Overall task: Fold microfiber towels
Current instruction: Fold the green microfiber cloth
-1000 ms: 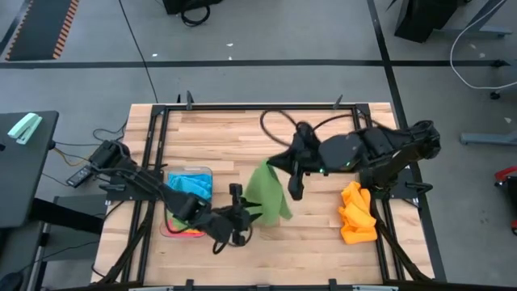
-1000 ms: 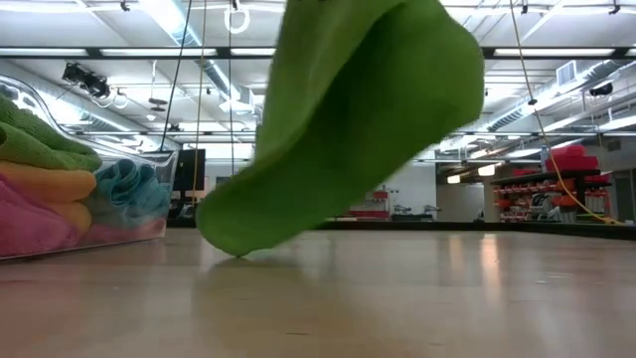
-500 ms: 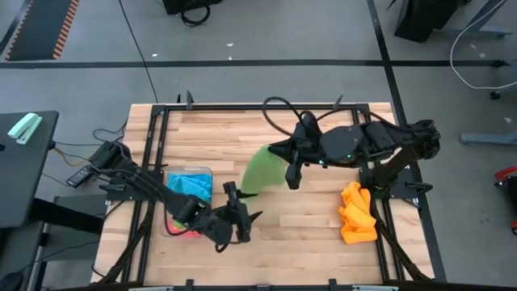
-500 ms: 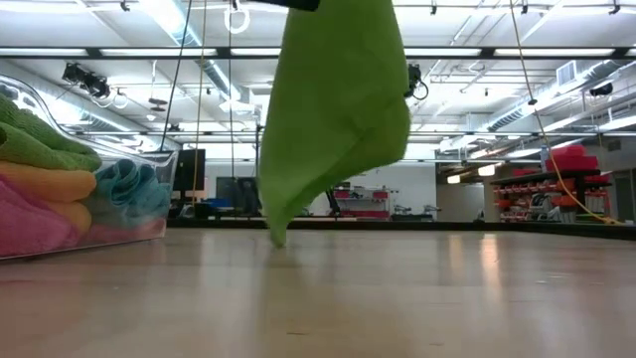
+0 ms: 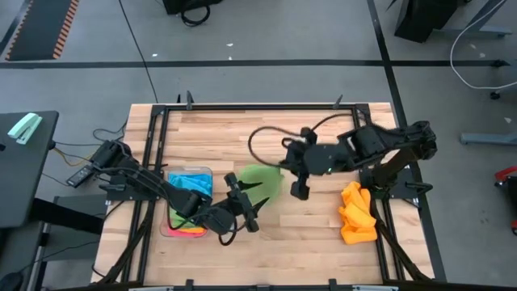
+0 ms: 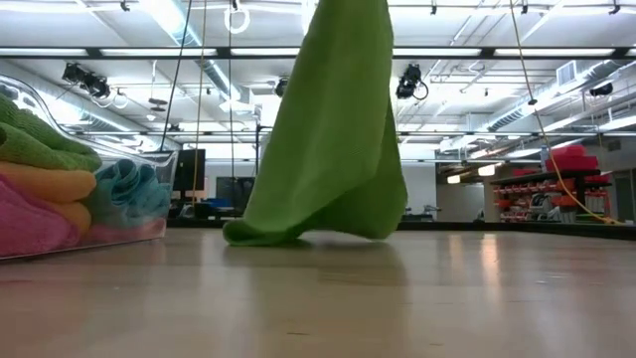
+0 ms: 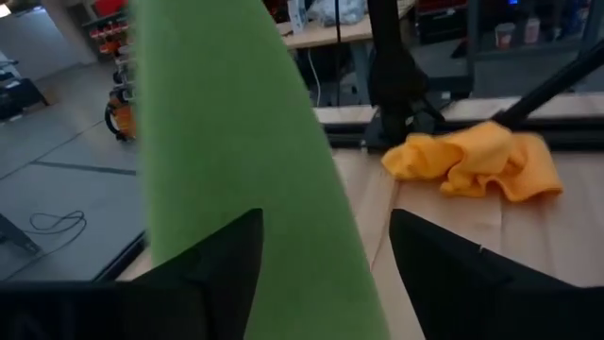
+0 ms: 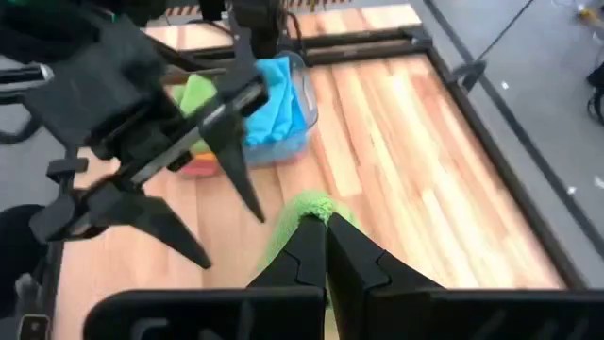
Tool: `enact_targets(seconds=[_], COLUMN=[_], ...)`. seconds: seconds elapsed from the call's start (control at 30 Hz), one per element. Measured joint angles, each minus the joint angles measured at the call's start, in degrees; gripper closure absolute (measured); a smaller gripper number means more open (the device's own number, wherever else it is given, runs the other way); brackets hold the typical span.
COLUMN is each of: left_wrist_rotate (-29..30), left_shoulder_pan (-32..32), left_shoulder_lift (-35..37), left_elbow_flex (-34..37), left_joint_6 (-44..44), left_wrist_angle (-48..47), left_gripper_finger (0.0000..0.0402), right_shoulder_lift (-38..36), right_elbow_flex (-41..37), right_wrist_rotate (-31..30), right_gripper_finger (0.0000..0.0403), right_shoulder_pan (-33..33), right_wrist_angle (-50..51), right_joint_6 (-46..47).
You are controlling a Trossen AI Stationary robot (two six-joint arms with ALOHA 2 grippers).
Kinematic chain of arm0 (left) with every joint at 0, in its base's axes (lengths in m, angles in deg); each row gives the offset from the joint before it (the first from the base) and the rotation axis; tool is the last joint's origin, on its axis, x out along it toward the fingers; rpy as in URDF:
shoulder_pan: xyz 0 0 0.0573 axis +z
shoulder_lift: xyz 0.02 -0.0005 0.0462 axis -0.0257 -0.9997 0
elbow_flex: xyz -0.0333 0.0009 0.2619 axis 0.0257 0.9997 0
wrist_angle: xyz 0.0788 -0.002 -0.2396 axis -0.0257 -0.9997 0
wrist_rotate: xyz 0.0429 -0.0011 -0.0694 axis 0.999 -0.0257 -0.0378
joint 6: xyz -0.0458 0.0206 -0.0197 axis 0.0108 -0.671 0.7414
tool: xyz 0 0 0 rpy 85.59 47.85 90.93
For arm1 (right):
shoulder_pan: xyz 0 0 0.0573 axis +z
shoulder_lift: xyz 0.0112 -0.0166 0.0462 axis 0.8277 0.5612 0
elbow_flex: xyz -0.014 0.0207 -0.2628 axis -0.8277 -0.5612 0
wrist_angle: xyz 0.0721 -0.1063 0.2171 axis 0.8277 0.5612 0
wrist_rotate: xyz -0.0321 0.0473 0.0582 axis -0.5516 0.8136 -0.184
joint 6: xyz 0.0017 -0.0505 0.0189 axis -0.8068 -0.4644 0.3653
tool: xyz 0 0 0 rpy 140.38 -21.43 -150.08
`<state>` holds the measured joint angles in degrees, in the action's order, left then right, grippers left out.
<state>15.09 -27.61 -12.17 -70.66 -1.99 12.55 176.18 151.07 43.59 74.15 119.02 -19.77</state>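
Green microfiber towel [image 5: 260, 183] hangs from my right gripper [image 5: 300, 191], hem touching wood.

My right gripper is pinched shut on its top edge so it drapes in loose folds; my left gripper [image 5: 247, 212], at 7 o'clock of the cloth, is spread wide, holding nothing. Bare tabletop [image 5: 299, 242] toward 6; clear plastic tray [image 5: 173, 229] at 9, crumpled orange towel [image 5: 356, 214] at 3.

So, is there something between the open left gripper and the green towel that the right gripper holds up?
Nothing visible. The left gripper is open right beside the green towel, which hangs from the shut right gripper, its lower edge on the table.
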Motion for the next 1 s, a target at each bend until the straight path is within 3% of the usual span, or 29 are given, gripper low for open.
enact_targets(seconds=[0.33, 0.53, 0.9, 1.0], left_wrist_rotate=[0.0, 0.0, 0.0, 0.0], left_shoulder_pan=[0.4, 1.6, 3.8, 3.9], left_shoulder_lift=[0.0, 0.0, 0.0, 0.0], left_elbow_flex=[0.0, 0.0, 0.0, 0.0], left_joint_6=[2.9, 6.4, 13.2, 13.1], left_wrist_angle=[-0.1, -2.3, -8.9, -9.2], left_gripper_finger=[0.0173, 0.0173, 0.0179, 0.0198], right_shoulder_lift=[0.1, 0.1, -0.2, -0.2], right_elbow_flex=[-11.9, -12.7, -12.5, -12.5], right_wrist_rotate=[0.1, 3.5, 3.7, 3.7], right_gripper_finger=[0.0397, 0.0397, 0.0397, 0.0397], right_shoulder_pan=[-1.9, -2.8, -2.0, -1.3], right_wrist_angle=[-8.1, -12.2, -19.8, -21.2], right_joint_6=[8.7, 11.9, 12.3, 11.7])
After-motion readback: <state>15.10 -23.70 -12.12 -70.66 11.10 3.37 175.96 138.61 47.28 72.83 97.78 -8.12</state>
